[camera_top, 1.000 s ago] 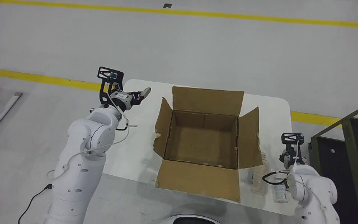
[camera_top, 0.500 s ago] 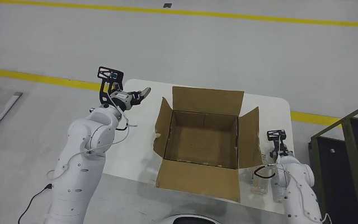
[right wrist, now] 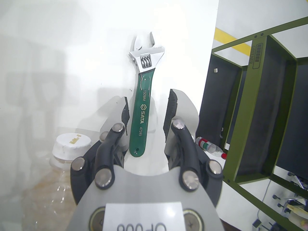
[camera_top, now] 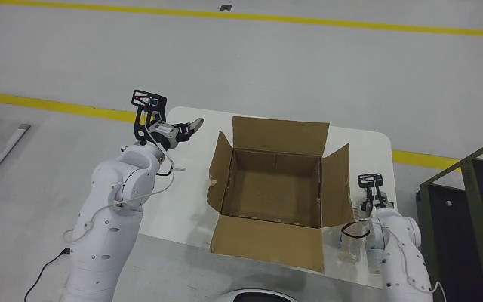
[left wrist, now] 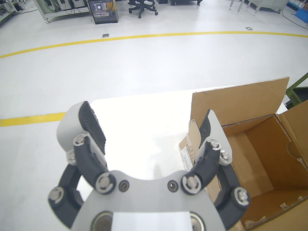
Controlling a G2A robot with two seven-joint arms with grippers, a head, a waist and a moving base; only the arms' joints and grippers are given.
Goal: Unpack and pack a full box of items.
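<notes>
Right pincer (right wrist: 148, 109) spread wide, wrench (right wrist: 145, 78) handle lined up in the gap, long axis running straight ahead!

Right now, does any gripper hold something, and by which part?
Nothing is held. The left gripper is open and empty. The right gripper is open around the green handle of the wrench, not clamped.

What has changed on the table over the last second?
The right claw swung sideways toward the cardboard box and now hangs open over the green-handled wrench, whose handle shows between its fingers. The wrench was let go. The left claw stayed open beside the box, and the box itself did not move.
</notes>
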